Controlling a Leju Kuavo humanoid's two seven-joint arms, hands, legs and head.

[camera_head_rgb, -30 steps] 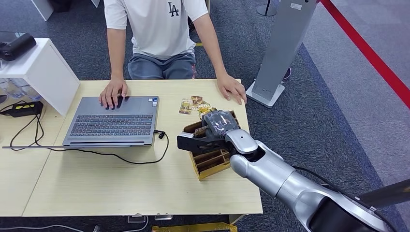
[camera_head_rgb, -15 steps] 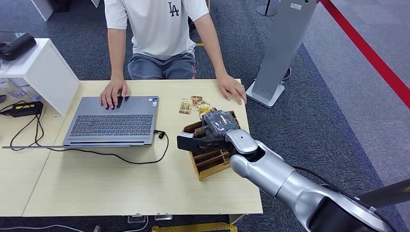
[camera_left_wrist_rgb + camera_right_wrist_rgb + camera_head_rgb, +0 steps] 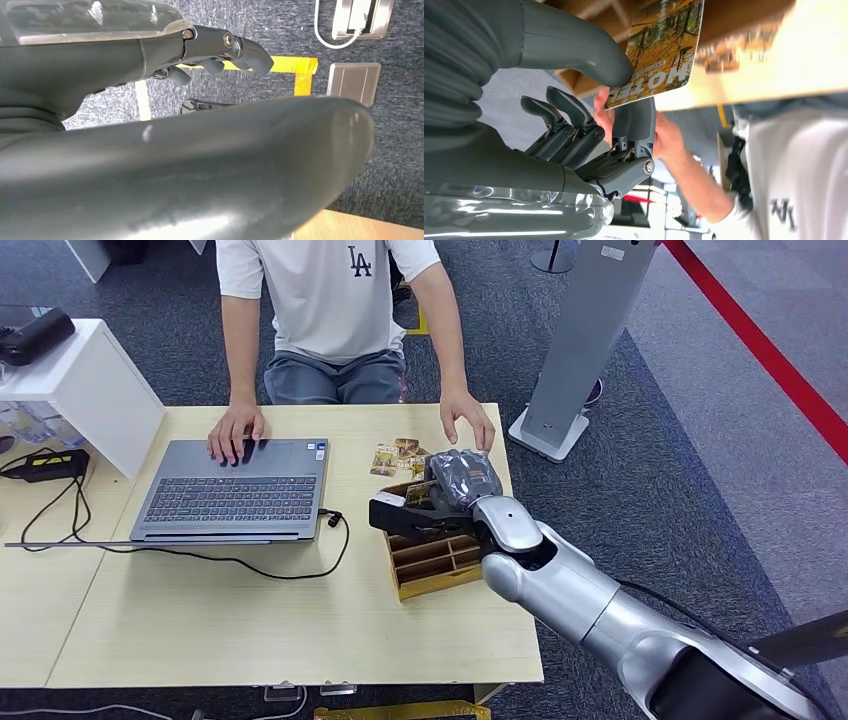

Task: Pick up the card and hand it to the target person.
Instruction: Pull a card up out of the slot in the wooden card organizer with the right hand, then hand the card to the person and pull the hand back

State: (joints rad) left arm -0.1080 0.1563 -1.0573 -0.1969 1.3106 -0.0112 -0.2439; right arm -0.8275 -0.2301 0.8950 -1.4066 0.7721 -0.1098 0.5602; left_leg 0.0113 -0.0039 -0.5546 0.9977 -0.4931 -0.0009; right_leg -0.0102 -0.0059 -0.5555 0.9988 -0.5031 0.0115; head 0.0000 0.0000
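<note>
Right wrist view: the card (image 3: 659,52), printed with an autumn forest scene and the letters "HOTEL", is pinched between the thick grey thumb and a dark finger of the right hand (image 3: 589,115); the other fingers (image 3: 561,112) are curled beside it with nothing in them. The card stands above the wooden card holder (image 3: 744,15), which looks blurred here. Just beyond the card a person's hand (image 3: 664,137) hangs in the air, near the robot's fingers but not touching the card.

In the head view the right hand (image 3: 455,490) is over the far end of the wooden card holder (image 3: 430,560), which sits on the desk (image 3: 250,620) toward its right edge. The card is largely hidden by the hand in this view. A few loose cards (image 3: 398,455) lie on the desk just beyond the holder. The person's hand (image 3: 467,418) is raised over the far right corner of the desk, near the robot's hand. The person's other hand (image 3: 236,432) rests on an open grey laptop (image 3: 235,490), whose black cable (image 3: 300,565) loops across the desk.

In the left wrist view the left hand (image 3: 220,47) hangs over grey carpet, its fingers loosely apart and holding nothing.
</note>
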